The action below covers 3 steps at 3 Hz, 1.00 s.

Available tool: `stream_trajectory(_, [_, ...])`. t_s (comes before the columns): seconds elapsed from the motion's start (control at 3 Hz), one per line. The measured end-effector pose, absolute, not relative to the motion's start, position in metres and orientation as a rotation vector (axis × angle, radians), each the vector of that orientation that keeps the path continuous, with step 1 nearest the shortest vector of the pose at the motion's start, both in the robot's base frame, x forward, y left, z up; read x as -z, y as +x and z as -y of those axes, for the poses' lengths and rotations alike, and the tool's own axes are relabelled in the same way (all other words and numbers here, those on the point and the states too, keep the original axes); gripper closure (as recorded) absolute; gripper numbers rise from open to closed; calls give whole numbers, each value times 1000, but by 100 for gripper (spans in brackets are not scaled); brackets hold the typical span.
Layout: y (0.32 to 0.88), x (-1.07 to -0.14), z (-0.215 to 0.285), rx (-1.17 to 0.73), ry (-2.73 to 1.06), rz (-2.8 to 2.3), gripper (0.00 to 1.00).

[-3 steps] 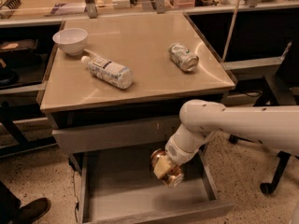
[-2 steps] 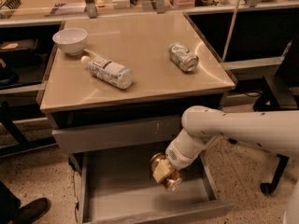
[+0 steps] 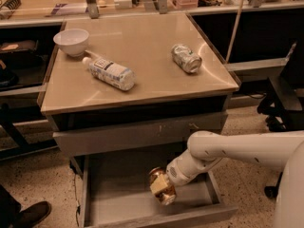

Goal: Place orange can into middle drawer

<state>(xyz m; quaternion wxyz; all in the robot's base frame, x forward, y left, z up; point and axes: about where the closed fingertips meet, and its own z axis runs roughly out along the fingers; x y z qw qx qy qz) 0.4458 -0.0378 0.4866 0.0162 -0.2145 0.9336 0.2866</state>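
The orange can is a small shiny golden-orange can held in my gripper, which is shut on it. The white arm reaches in from the right and holds the can inside the pulled-out middle drawer, just above its grey floor near the centre-right. I cannot tell if the can touches the floor. The drawer's front lip runs along the bottom of the view.
On the tan cabinet top lie a clear white-labelled plastic bottle and a silver-green can, with a white bowl at the back left. A closed grey drawer front sits above the open drawer. A shoe is at the lower left.
The arm has lowered slightly, bringing the orange can a little deeper into the open drawer. Nothing on the cabinet top has moved.
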Motion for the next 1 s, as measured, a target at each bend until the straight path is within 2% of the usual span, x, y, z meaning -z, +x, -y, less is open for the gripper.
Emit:
stream_trajectory(0.33, [441, -480, 37, -894, -672, -2912, 100])
stream_trajectory(1.0, [450, -445, 6, -1015, -654, -2859, 100])
